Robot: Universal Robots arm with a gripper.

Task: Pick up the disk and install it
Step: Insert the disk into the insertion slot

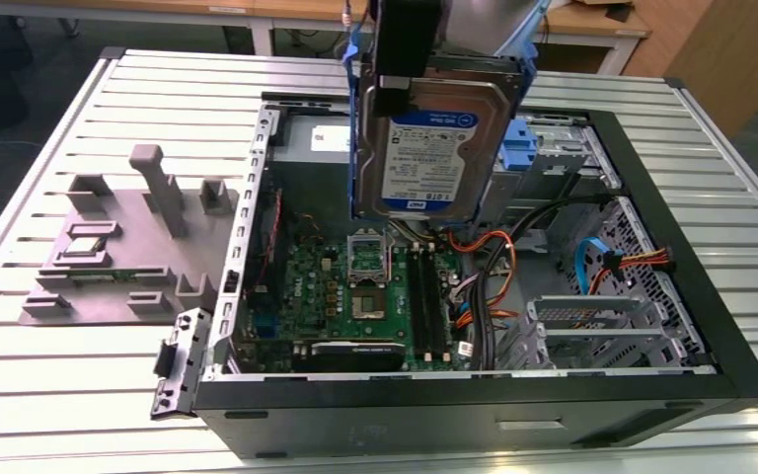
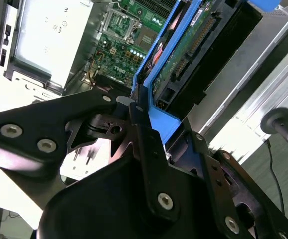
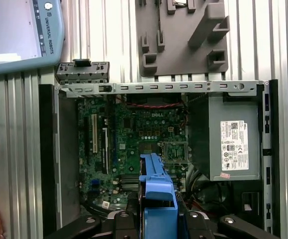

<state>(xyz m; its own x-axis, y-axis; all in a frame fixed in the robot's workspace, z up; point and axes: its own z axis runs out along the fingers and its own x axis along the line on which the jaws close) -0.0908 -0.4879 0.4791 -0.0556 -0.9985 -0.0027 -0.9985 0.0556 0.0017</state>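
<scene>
Blue-railed disk [image 1: 432, 148] hangs upright above the open case [image 1: 485, 400]. The gripper [image 2: 156, 119] pinches its top end between both fingers, probably to clear the cables [image 1: 482, 245].

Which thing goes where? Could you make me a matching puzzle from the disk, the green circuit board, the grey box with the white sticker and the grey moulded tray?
Things:
1. disk
2. green circuit board
3. grey box with white sticker
4. grey moulded tray

Places:
A. on the slatted table, beside the case
B. flat on the floor of the open case
C. held up in the air above the open case
D. in a corner of the case, against its wall

Pairs: 1-C, 2-B, 3-D, 4-A
</scene>
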